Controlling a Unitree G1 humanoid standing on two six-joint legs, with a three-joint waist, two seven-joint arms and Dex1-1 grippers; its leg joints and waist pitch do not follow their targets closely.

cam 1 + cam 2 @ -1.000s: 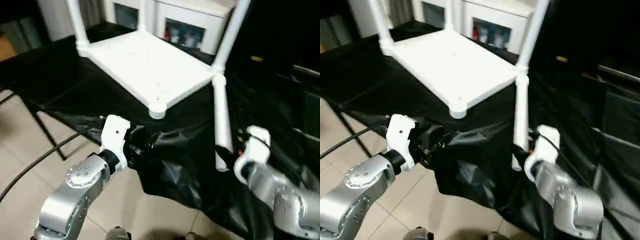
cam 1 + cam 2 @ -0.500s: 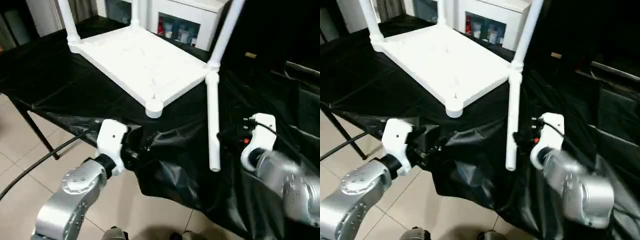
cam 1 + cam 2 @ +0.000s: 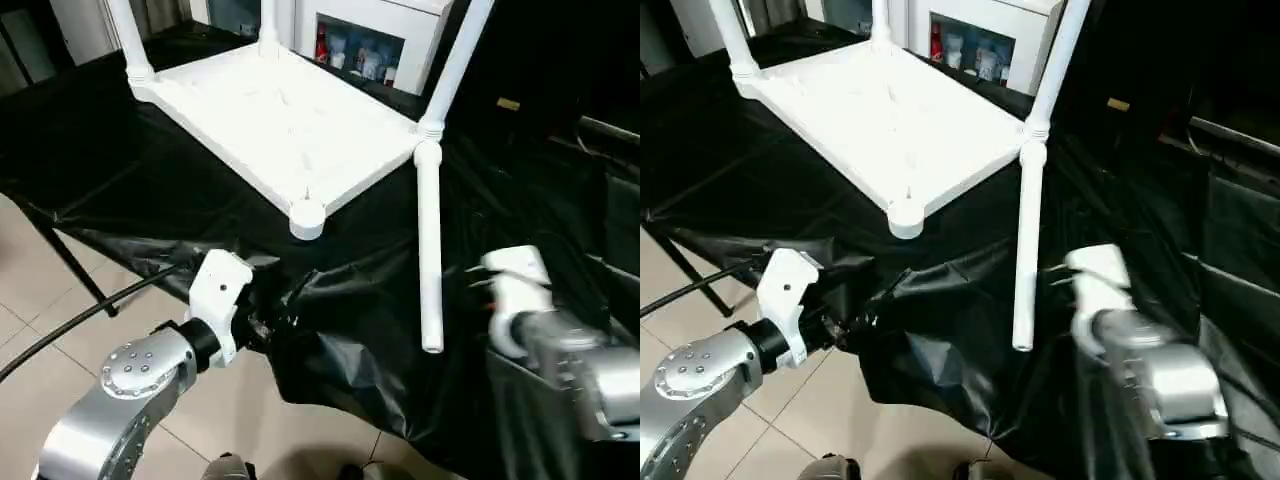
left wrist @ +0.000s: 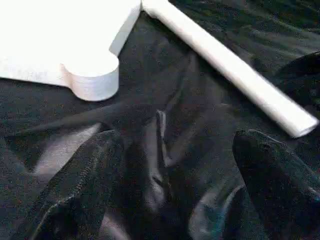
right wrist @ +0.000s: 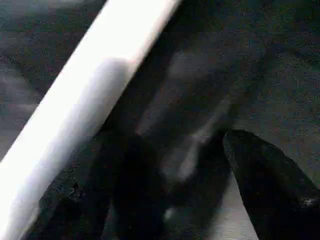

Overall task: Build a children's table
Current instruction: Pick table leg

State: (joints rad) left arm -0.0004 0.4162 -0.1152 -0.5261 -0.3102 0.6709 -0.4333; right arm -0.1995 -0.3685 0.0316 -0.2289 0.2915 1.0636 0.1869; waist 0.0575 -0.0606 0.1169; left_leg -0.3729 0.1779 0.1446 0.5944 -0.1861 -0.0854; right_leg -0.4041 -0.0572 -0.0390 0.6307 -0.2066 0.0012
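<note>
The children's table lies upside down on the black cloth: a white tabletop (image 3: 285,115) with three white legs standing in its corner sockets, such as the right one (image 3: 455,65). The near corner socket (image 3: 307,216) holds nothing. A loose leg (image 3: 430,250) lies flat on the cloth, running from the right corner toward me. My left gripper (image 4: 175,197) is open over the cloth just in front of the near socket (image 4: 92,80). My right gripper (image 5: 185,200) is open with nothing between its fingers, a little to the right of the loose leg (image 5: 95,95).
The black cloth (image 3: 350,350) hangs in folds over the table's front edge above a tiled floor. A white cabinet with glass doors (image 3: 375,45) stands behind. A black cable (image 3: 70,320) runs off my left wrist, past a dark metal table leg (image 3: 65,260).
My right gripper has opened beside the loose leg's near end; the leg lies on the cloth. The camera has shifted slightly.
</note>
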